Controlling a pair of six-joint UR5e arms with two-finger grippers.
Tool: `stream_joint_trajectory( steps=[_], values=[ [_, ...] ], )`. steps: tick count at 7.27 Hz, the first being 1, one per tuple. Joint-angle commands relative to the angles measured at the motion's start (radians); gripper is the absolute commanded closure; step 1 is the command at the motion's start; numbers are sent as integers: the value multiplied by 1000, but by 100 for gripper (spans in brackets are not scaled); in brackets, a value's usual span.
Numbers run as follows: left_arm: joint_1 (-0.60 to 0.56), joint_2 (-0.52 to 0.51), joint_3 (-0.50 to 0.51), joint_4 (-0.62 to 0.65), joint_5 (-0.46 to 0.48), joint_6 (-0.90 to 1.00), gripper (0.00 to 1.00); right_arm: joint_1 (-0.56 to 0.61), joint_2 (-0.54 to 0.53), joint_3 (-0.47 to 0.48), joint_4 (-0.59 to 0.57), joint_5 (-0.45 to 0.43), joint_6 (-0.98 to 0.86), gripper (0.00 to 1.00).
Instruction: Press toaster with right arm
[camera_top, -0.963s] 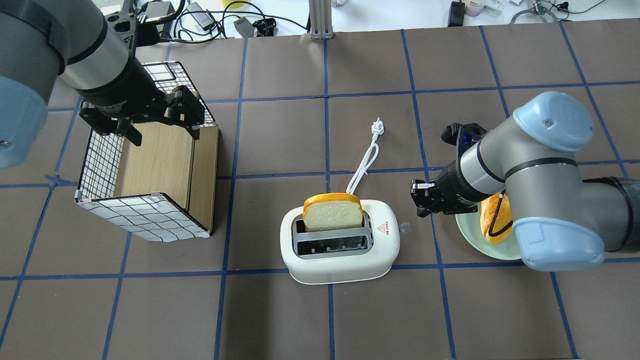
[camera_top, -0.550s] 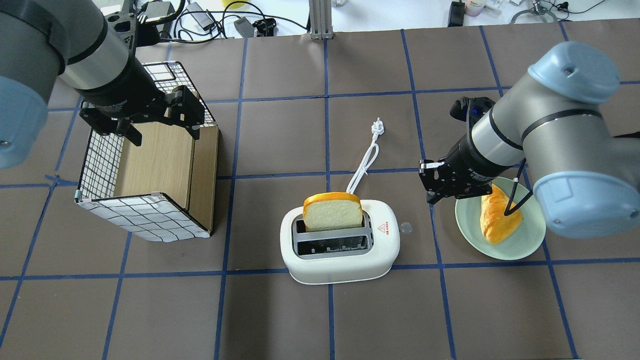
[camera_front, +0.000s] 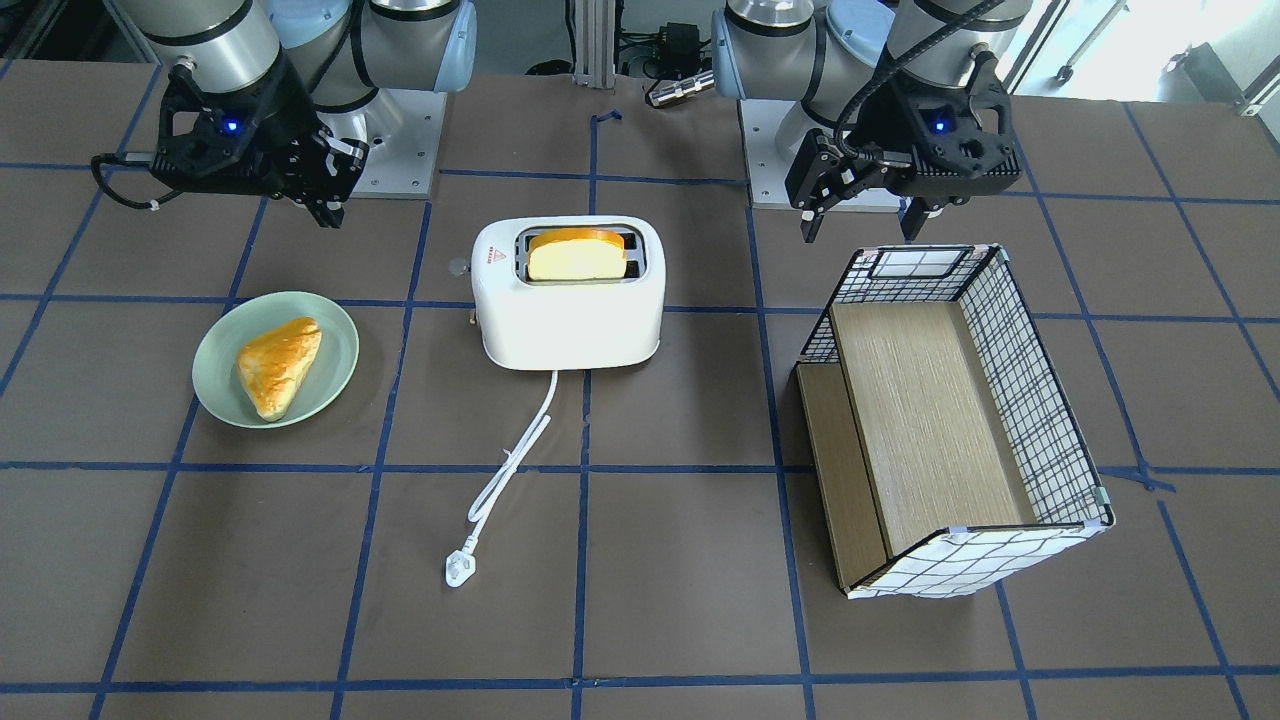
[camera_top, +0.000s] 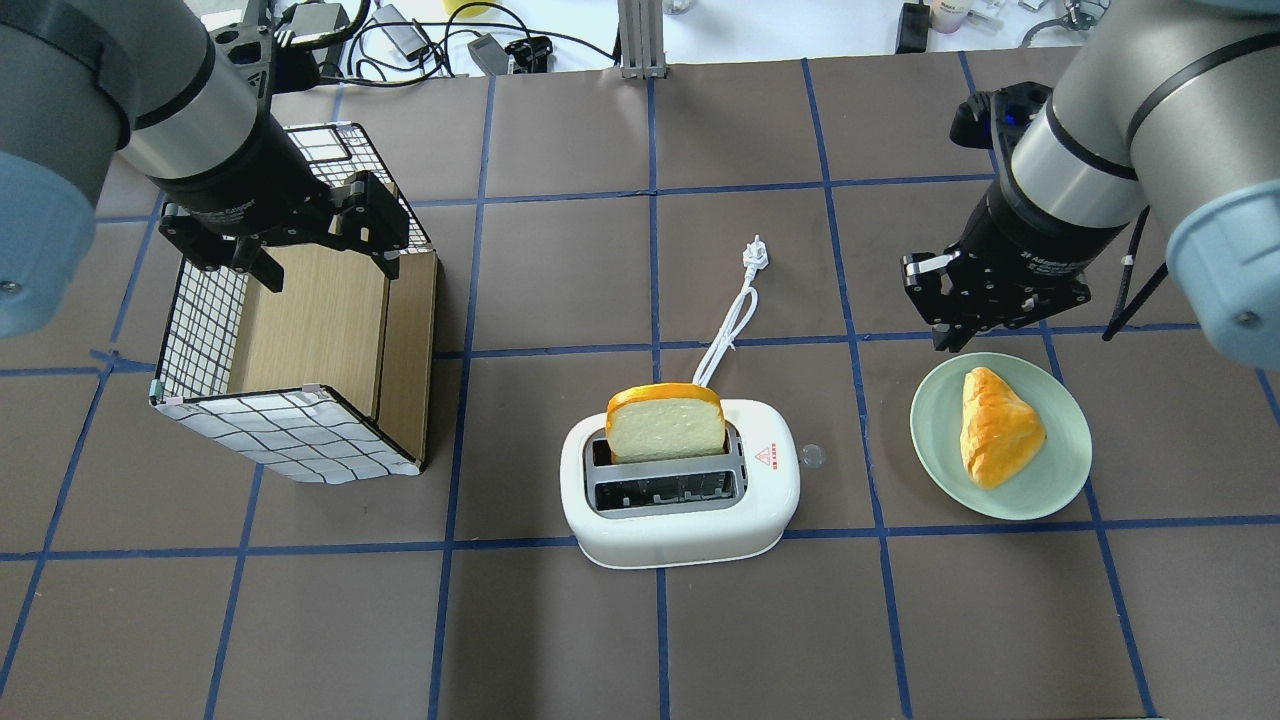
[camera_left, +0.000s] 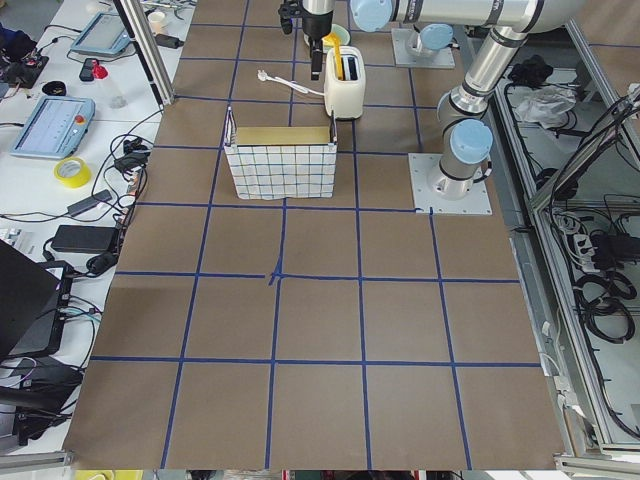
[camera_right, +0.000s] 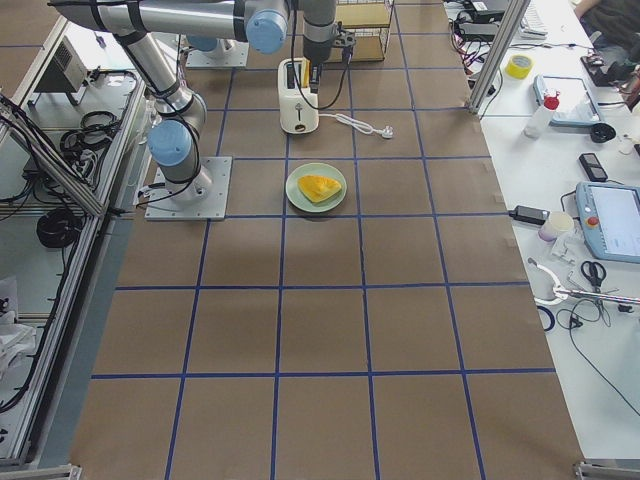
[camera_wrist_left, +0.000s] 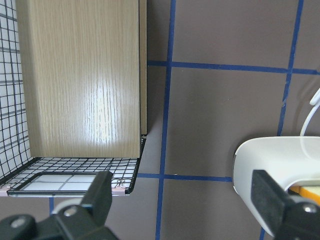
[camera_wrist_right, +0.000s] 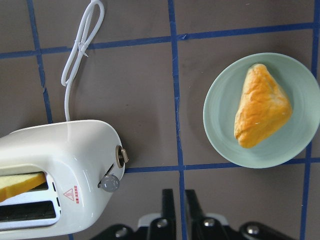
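Observation:
The white toaster (camera_top: 680, 520) stands at the table's middle, with a slice of bread (camera_top: 665, 425) sticking up from its far slot. Its grey lever knob (camera_top: 812, 457) juts from the right end and also shows in the right wrist view (camera_wrist_right: 110, 182). My right gripper (camera_top: 945, 320) is shut and empty. It hangs above the table to the right of and beyond the toaster, apart from the lever, near the plate's far edge. In the right wrist view its fingers (camera_wrist_right: 168, 200) stand close together. My left gripper (camera_top: 330, 270) is open and empty over the basket.
A green plate (camera_top: 930, 470) with a pastry (camera_top: 995, 425) lies right of the toaster. The white cord (camera_top: 735, 320) and plug (camera_top: 757, 252) trail away behind the toaster. A wire basket (camera_top: 290, 440) with a wooden board stands at the left.
My right arm has drawn back from beside the toaster's lever, up and to the far right, uncovering the plate. The left arm has not moved.

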Motion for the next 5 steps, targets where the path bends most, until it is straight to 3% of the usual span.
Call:
stream_joint_trajectory(
  steps=[1, 3, 5],
  values=[
    [0, 0, 0, 0, 0, 0, 0, 4, 11, -72, 19, -30, -67, 22],
    [0, 0, 0, 0, 0, 0, 0, 10, 112, -229, 50, -42, -96, 16],
    [0, 0, 0, 0, 0, 0, 0, 16, 164, -272, -10, -46, -136, 6]
  ],
)
